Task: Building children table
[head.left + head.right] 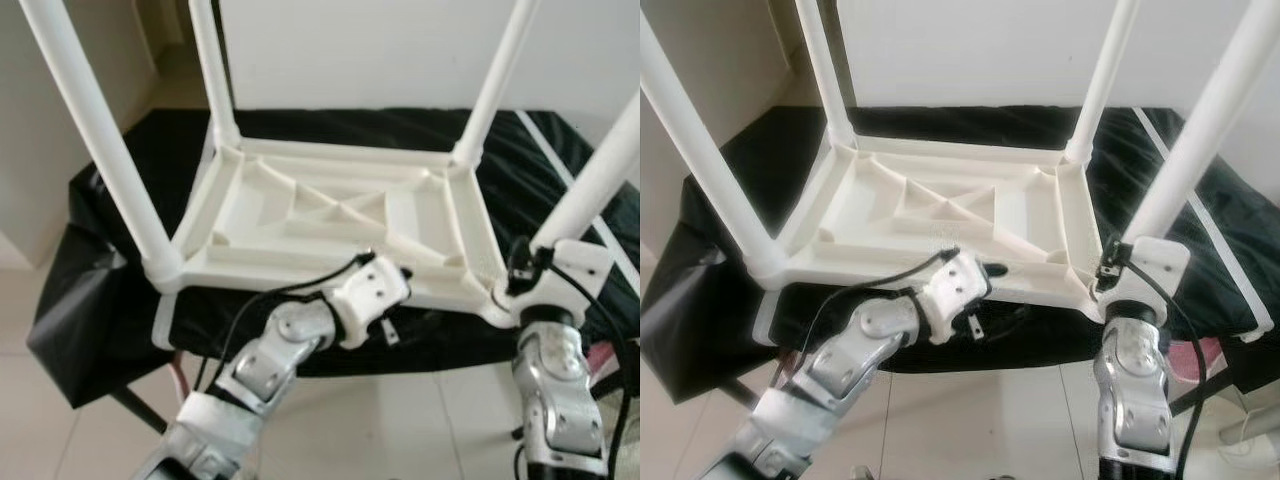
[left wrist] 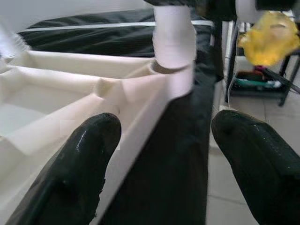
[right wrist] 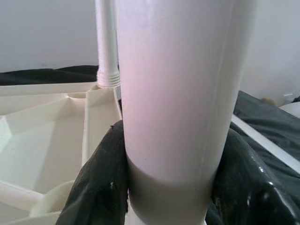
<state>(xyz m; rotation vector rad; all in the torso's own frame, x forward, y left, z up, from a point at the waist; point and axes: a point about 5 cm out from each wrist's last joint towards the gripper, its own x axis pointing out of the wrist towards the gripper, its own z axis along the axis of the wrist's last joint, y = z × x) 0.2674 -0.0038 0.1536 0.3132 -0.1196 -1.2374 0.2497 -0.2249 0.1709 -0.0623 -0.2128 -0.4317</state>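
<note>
A white plastic children's table lies upside down on a black-covered surface, its ribbed underside facing up. Four white legs stand in the corner sockets. My right gripper is shut on the near-right leg just above its socket, one black finger on each side. My left gripper is open at the table's near rim, with the rim running between its fingers. It faces along the rim toward the near-right corner socket.
The near-left leg, far-left leg and far-right leg rise steeply around my arms. The black cloth drapes over the support's edges. Tiled floor lies below, and a yellow object sits on a rack at the side.
</note>
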